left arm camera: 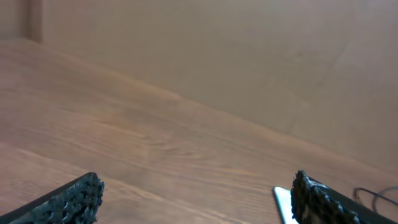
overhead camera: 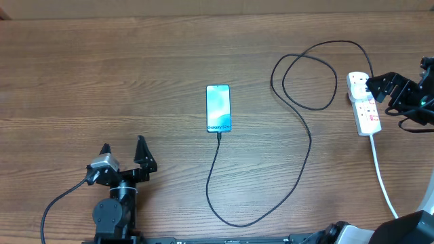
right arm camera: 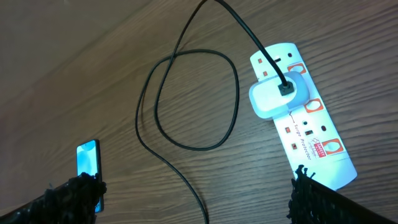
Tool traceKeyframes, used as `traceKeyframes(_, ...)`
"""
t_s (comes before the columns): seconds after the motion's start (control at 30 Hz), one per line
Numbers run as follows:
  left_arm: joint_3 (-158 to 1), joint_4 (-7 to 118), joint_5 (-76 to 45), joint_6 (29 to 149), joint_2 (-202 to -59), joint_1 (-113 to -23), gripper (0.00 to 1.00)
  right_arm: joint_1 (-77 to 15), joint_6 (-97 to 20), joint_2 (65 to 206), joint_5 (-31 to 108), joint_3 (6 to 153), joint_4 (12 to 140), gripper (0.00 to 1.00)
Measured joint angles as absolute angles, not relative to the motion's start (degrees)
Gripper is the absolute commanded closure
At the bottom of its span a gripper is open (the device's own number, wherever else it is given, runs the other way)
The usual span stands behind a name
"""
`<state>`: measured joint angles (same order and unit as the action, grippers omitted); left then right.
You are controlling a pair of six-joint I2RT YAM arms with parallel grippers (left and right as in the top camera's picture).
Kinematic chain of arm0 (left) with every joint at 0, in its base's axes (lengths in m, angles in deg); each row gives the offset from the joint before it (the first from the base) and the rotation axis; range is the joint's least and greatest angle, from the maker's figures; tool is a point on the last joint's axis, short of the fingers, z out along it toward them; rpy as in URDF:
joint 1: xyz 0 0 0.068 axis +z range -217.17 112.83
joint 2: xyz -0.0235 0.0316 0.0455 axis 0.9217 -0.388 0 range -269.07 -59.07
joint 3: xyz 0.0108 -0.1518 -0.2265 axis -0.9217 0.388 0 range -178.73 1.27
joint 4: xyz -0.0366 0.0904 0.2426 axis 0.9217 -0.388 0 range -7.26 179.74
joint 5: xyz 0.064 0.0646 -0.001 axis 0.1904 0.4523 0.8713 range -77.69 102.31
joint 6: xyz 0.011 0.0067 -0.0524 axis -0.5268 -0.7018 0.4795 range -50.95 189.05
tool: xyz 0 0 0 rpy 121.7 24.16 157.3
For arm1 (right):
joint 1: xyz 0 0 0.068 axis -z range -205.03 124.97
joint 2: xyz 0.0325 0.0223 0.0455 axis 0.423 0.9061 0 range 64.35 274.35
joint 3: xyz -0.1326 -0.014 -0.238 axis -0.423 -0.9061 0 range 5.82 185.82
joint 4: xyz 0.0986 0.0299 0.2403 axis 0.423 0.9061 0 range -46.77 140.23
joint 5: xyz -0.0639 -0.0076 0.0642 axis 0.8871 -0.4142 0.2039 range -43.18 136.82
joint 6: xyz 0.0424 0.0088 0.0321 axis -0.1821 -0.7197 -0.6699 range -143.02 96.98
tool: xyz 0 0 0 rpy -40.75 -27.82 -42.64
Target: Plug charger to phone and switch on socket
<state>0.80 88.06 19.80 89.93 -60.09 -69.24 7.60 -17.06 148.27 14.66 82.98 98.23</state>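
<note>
White socket (right arm camera: 311, 134) w/ red switch marks sits just ahead of right gripper (right arm camera: 194, 180), jaws spread wide. Black charger (right arm camera: 237, 93) loops off to cyan-lit phone (overhead camera: 218, 107), well to the right of left gripper (overhead camera: 123, 144), also spread.

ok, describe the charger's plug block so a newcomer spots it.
On the wooden table's right edge lies a long white power strip. At the end opposite its lead sits a rounded white adapter block, the only thing plugged in, with the thin black cable running from it.

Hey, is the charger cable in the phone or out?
In, as far as the overhead view shows: the charger cable meets the lower end of the phone with no visible gap.
</note>
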Motion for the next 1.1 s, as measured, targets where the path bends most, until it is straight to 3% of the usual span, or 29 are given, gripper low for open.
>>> traceKeyframes(0.43, 0.8, 85.29, 12.39, 73.3, -59.93, -65.89, 0.01, 7.6, -17.04, 148.27, 14.63, 82.98, 98.32, 0.0)
traceKeyframes(1.1, 0.8, 85.33, 11.86, 70.26, -59.93, -65.89, 0.0, 7.6, -17.06, 148.27, 14.68, 82.98, 98.3, 0.0)
